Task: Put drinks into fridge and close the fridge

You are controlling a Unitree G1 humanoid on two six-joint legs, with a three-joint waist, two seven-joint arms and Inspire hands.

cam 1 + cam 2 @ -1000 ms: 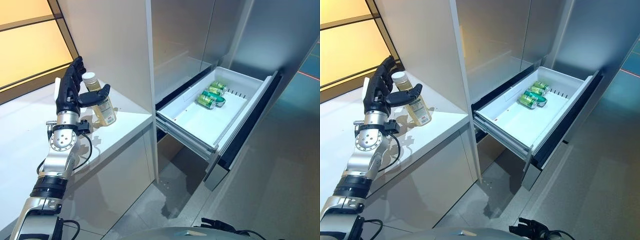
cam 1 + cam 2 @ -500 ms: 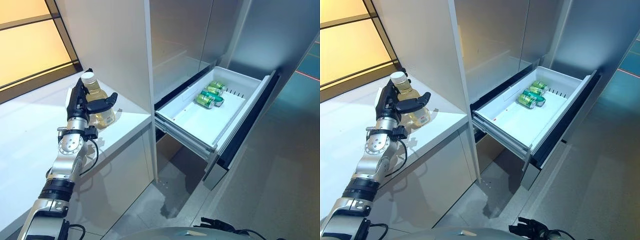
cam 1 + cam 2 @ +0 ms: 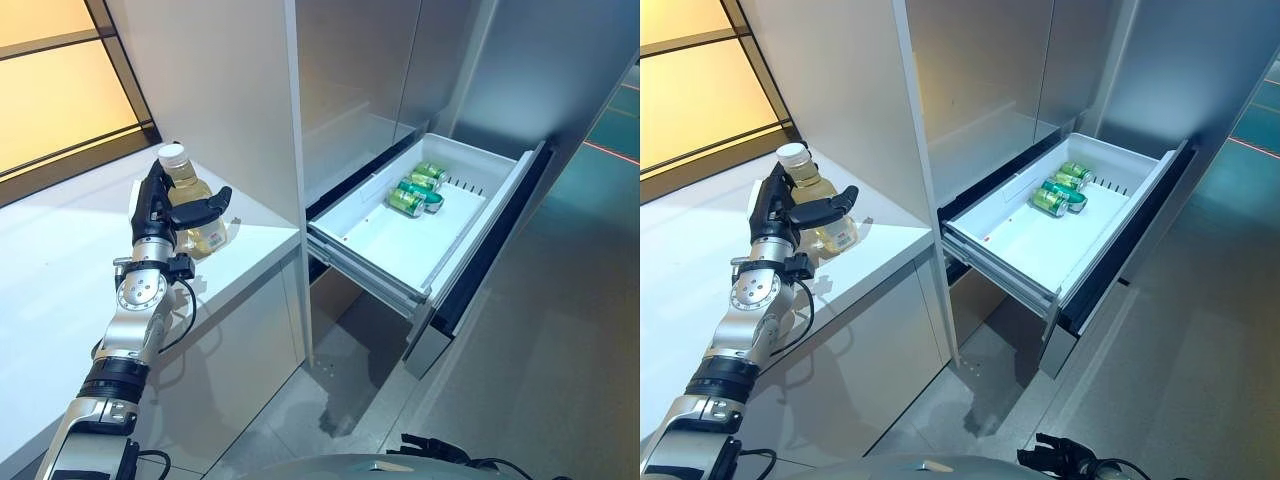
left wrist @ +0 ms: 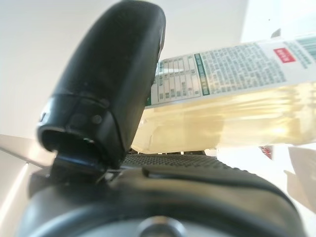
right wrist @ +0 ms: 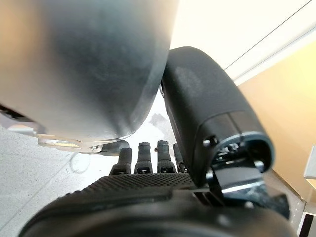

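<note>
A bottle of yellow drink [image 3: 192, 200] with a white cap stands on the white counter [image 3: 60, 260] at the left. My left hand [image 3: 152, 205] is beside it, with straight fingers behind the bottle and the thumb [image 3: 205, 205] reaching across its front. In the left wrist view the bottle [image 4: 237, 113] lies close against the thumb [image 4: 118, 79]. The white fridge drawer [image 3: 400, 245] is pulled out at the right, with green cans [image 3: 418, 190] lying at its far end. My right hand [image 5: 148, 197] hangs down with relaxed fingers.
A tall grey cabinet wall [image 3: 230, 90] rises right behind the bottle at the counter's end. The drawer's dark front panel [image 3: 490, 250] juts into the grey floor [image 3: 560, 340]. A yellow panel [image 3: 60, 90] backs the counter.
My left hand has moved down around the bottle, so the bottle now stands between fingers and thumb. The view has shifted slightly.
</note>
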